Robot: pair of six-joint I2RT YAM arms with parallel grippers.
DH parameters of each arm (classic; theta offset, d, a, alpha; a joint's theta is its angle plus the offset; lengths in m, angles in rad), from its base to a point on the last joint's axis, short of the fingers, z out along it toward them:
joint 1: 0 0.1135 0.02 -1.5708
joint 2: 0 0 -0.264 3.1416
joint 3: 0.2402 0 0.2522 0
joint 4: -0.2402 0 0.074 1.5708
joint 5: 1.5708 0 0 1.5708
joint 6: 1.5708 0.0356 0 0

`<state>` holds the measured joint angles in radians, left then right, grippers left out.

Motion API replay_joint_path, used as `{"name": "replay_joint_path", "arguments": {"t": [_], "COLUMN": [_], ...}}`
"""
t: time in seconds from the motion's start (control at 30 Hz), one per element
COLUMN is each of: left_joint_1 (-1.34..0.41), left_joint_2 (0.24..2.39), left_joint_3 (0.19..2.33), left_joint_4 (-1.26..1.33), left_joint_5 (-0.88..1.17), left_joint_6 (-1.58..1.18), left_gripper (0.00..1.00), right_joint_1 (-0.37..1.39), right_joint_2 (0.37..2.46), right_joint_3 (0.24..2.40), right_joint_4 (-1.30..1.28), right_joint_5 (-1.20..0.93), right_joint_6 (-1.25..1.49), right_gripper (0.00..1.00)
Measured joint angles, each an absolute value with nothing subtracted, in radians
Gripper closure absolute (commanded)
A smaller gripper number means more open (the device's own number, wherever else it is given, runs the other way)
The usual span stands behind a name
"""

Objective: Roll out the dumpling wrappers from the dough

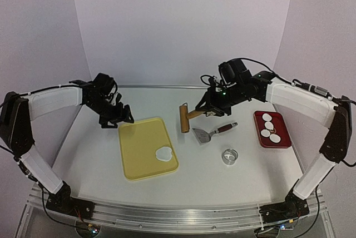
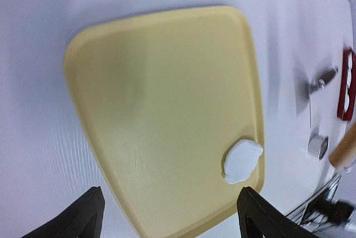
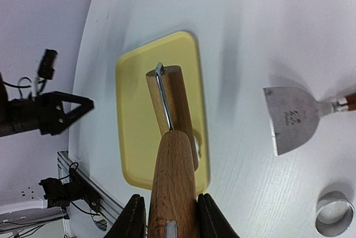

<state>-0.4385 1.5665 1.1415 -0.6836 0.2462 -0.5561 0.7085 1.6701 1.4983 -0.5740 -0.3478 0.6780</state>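
A small irregular white dough patch [image 1: 164, 153] lies near the right edge of the yellow cutting board [image 1: 143, 143]; it also shows in the left wrist view [image 2: 242, 160]. Several round white dumpling wrappers [image 1: 269, 126] lie in the red tray [image 1: 281, 138]. My right gripper [image 1: 207, 110] is shut on the wooden handle of the rolling pin [image 3: 173, 188], whose roller [image 1: 183, 118] hangs above the table just right of the board. My left gripper [image 1: 121, 120] is open and empty, above the table off the board's far left corner.
A metal scraper with a dark handle [image 1: 210, 132] lies right of the board, also in the right wrist view [image 3: 292, 118]. The metal ring cutter [image 1: 229, 156] stands in front of it, also seen by the right wrist [image 3: 334, 214].
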Motion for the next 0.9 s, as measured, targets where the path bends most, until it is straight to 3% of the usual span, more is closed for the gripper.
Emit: {"name": "replay_joint_path", "arguments": {"t": [0.23,0.57,0.77,0.9], "left_joint_1": [-0.427,-0.42,-0.426,-0.435], "left_joint_2": [1.917,2.253,2.272,2.277], "left_joint_3": [1.589,1.803,1.811,1.785], "left_joint_4": [-0.728,-0.759,-0.742,-0.716], "left_joint_5": [0.269,0.265,0.209,0.178], "left_joint_6": [-0.093,0.132,0.139,0.137], "left_gripper": [0.25,0.31,0.51,0.74], "right_joint_1": [0.646,0.651,0.651,0.651], "right_joint_2": [1.494,1.277,1.221,1.217], "right_joint_3": [1.273,1.134,1.096,1.088], "right_joint_4": [-0.565,-0.504,-0.496,-0.494], "right_joint_5": [-0.3,-0.24,-0.211,-0.202], "right_joint_6": [0.713,0.824,0.868,0.878], "right_gripper": [1.0,1.0,1.0,1.0]}}
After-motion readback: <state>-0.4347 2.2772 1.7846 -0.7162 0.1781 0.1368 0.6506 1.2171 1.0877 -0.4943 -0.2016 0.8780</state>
